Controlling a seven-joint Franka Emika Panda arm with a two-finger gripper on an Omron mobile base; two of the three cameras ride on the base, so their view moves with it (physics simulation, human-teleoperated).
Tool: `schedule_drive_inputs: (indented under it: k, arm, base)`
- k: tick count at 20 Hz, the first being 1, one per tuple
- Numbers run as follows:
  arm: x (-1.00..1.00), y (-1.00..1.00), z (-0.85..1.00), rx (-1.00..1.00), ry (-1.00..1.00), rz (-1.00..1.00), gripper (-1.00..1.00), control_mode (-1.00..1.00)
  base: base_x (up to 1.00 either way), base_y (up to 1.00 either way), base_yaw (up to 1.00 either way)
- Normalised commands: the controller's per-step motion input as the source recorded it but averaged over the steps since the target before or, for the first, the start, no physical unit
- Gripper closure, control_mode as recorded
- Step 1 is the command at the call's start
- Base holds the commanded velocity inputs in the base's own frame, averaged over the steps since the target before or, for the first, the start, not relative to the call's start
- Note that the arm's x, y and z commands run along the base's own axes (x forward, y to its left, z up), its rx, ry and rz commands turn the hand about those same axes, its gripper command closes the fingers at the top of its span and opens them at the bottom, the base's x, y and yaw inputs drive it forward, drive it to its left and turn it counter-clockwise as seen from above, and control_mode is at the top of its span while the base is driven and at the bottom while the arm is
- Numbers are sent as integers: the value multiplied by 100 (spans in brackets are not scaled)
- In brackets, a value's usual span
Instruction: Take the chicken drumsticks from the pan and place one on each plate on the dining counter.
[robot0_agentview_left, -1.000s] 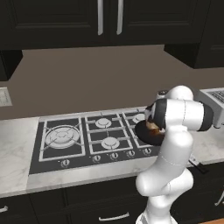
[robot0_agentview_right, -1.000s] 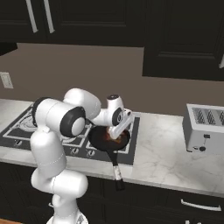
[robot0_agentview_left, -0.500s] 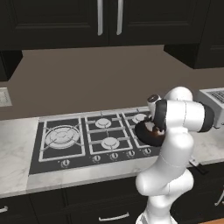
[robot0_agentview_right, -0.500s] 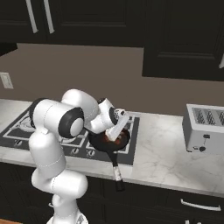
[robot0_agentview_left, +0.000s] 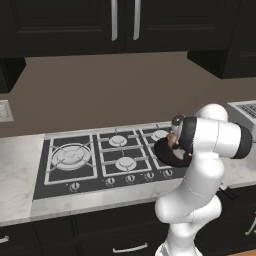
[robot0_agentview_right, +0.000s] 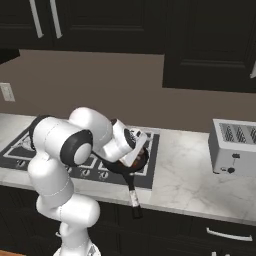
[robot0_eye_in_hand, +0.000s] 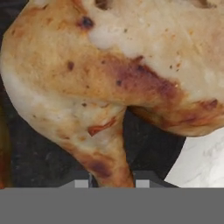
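On the marbled counter (robot0_agentview_right: 185, 172), the black stove (robot0_agentview_left: 100, 160) carries the pan (robot0_agentview_right: 131, 165) at its right end, where the gripper (robot0_eye_in_hand: 112, 183) clamps a chicken drumstick (robot0_eye_in_hand: 105, 87), toaster (robot0_agentview_right: 234, 149) standing farther right.

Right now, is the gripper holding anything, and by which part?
Yes: the gripper is shut on a chicken drumstick, pinching its narrow bone end, over the pan.

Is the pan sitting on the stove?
Yes, the black pan rests on the stove's right end, near the toaster.
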Motion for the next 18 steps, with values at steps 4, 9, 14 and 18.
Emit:
schedule_drive_inputs:
  k: [4,9,14,18]
  arm:
    - [-15,0,-8,0,-5,0,100,-100]
    - [-9,0,46,8,-19,0,100,-100]
    - [-26,-1,100,23,-9,-1,100,-100]
    - [-69,0,100,25,1,0,100,-100]
  base:
    - [0,0,0]
    - [0,0,0]
    - [0,0,0]
    - [0,0,0]
